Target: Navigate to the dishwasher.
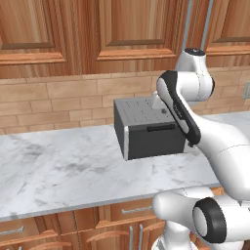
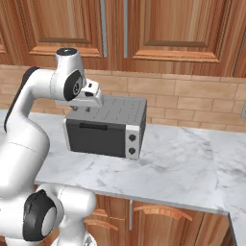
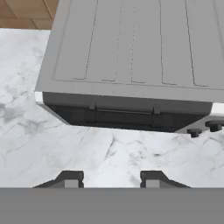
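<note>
The arm point(image 1: 205, 127) is showing smooth, glossy white shells with rounded, bulbous links, and dark grey to black caps are sitting at its joints (one round cap is facing the camera low in each base view). A black band is running along one curved link. The end effector point(image 3: 109, 178) is showing two small dark finger tips with paler grey faces.

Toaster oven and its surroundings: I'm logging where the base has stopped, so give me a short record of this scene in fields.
appliance: dark-grey toaster oven, door shut, two knobs at its right end
support: white marble counter
behind: tan brick backsplash, wooden wall cabinets above
below counter: wooden drawers and doors
end effector: empty, fingers apart, above the counter in front of the toaster oven
dishwasher: not visible from here
</note>
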